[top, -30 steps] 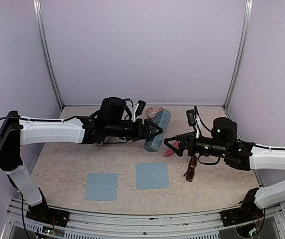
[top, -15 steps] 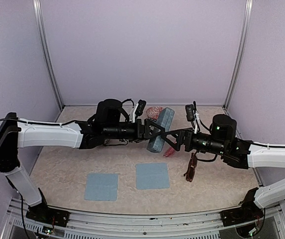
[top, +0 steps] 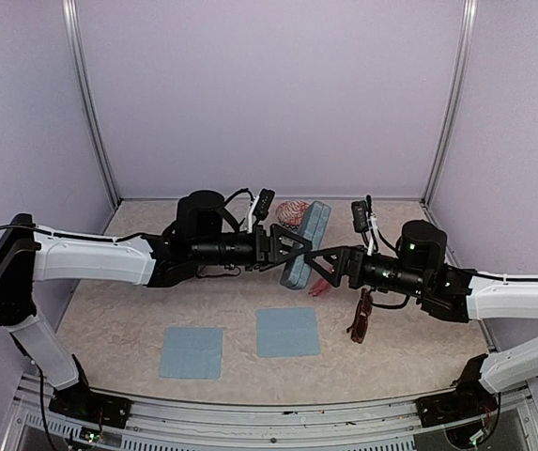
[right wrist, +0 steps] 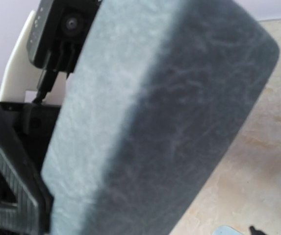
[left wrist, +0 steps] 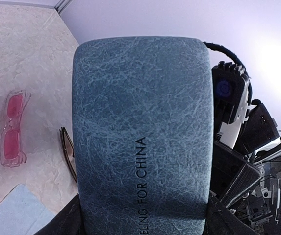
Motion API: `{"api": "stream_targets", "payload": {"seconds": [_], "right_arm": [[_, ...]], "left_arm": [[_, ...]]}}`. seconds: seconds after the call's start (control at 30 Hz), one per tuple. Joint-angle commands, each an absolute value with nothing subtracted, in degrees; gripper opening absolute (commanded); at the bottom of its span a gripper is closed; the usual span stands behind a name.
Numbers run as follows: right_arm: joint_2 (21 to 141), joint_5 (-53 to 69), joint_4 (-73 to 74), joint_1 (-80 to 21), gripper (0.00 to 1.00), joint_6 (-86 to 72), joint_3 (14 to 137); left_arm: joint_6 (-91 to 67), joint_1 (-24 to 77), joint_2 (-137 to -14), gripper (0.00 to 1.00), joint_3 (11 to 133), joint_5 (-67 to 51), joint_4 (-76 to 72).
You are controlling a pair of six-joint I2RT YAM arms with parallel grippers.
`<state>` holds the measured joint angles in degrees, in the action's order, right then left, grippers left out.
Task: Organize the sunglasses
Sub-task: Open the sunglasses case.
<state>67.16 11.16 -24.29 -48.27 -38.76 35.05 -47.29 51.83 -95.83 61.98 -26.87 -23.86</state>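
My left gripper point(top: 292, 246) is shut on the blue-teal hard case point(top: 303, 242), held above the table; in the left wrist view the case point(left wrist: 142, 132) fills the middle between my dark fingers point(left wrist: 64, 223). My right gripper point(top: 323, 266) has its jaws spread, right at the case's near side; the case point(right wrist: 169, 122) fills the right wrist view and touch cannot be judged. The pink-red sunglasses point(top: 320, 287) lie folded on the table below the grippers, also in the left wrist view point(left wrist: 12, 129). The dark reddish-brown sunglasses point(top: 361, 318) lie under my right arm.
A patterned soft pouch point(top: 292, 210) sits behind the case near the back wall. Two blue cloths point(top: 192, 351) point(top: 287, 331) lie flat toward the front. Metal frame posts stand at the back corners.
My right gripper has barely moved. My left arm has shifted the case slightly right toward it. Both pairs of sunglasses lie where they were.
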Motion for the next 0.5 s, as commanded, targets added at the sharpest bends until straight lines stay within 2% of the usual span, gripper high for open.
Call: {"api": "stream_targets", "payload": {"seconds": [0.0,0.47], "right_arm": [[66.3,6.0,-23.0,-48.8,0.92,-39.9,32.7],[67.4,-2.3,-14.9,-48.8,0.89,-41.3,30.9]], "left_arm": [[-48.9,52.5,-93.5,0.0,61.7,-30.8,-32.0],[-49.6,54.0,-93.0,0.0,62.8,-32.6,-34.4]]}}
